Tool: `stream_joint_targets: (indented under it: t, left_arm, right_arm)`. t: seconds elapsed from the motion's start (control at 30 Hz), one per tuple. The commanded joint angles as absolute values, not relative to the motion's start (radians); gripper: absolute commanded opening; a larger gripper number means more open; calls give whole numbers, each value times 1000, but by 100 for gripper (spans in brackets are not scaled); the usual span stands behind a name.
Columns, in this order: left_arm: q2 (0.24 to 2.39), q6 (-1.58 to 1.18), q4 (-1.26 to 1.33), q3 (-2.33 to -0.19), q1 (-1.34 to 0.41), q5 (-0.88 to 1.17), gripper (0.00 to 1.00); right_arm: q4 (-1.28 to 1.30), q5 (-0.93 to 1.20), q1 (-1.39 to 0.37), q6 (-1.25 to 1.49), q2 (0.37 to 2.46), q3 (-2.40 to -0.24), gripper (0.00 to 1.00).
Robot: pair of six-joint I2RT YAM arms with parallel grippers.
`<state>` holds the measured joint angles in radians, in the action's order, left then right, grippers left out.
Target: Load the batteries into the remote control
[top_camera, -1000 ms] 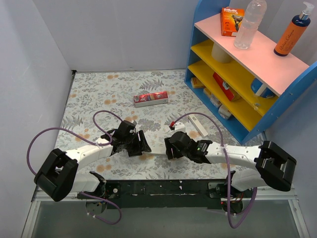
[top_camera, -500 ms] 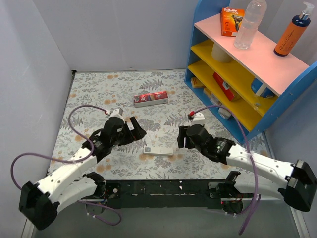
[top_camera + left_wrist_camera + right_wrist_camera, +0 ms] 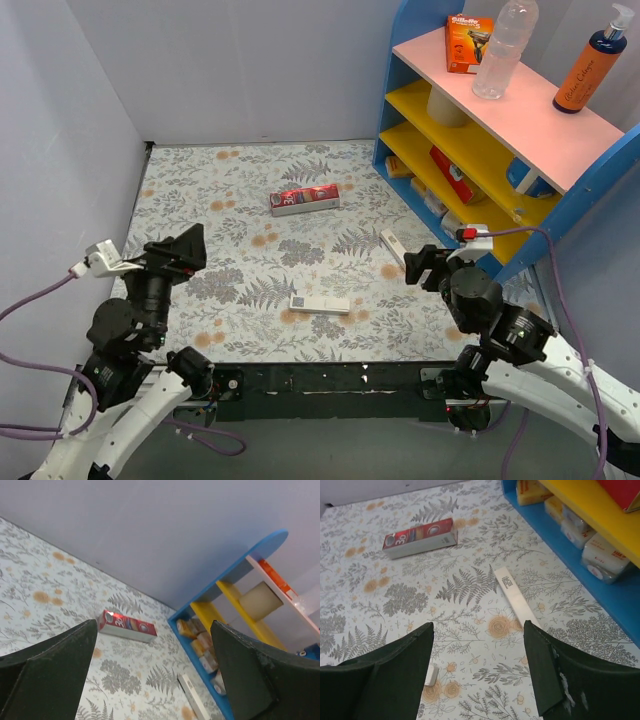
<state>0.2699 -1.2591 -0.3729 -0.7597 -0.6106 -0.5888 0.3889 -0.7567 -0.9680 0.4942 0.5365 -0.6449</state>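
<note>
Over the near left side of the bench (image 3: 230, 180), the left claw (image 3: 180, 248) is hanging with its jaws spread wide, gripping nothing. Opposite it, the right claw (image 3: 425, 262) is gaping too, empty, near a white strip (image 3: 393, 247). Between them the remote control (image 3: 320, 302) is lying flat, with a red carton (image 3: 305, 199) farther back.

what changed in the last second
Both arms drew back from the remote to their own sides. The left gripper opened wide on the way; the right gripper is open too, and both are empty. The remote lies free about where it was. The carton and white strip stayed put.
</note>
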Motion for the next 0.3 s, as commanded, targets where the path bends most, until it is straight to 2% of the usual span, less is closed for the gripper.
stream_joint_targets:
  t: [0.0,0.27]
  left_arm:
    - [213,-1135,-319,-767,-611,-678,98]
    - [198,-1127,-270,-733,-611,-661,98]
  right_arm:
    - [385,-850,-965,449,454,-631,79]
    - [393,-850,-965,442,402,-626,79]
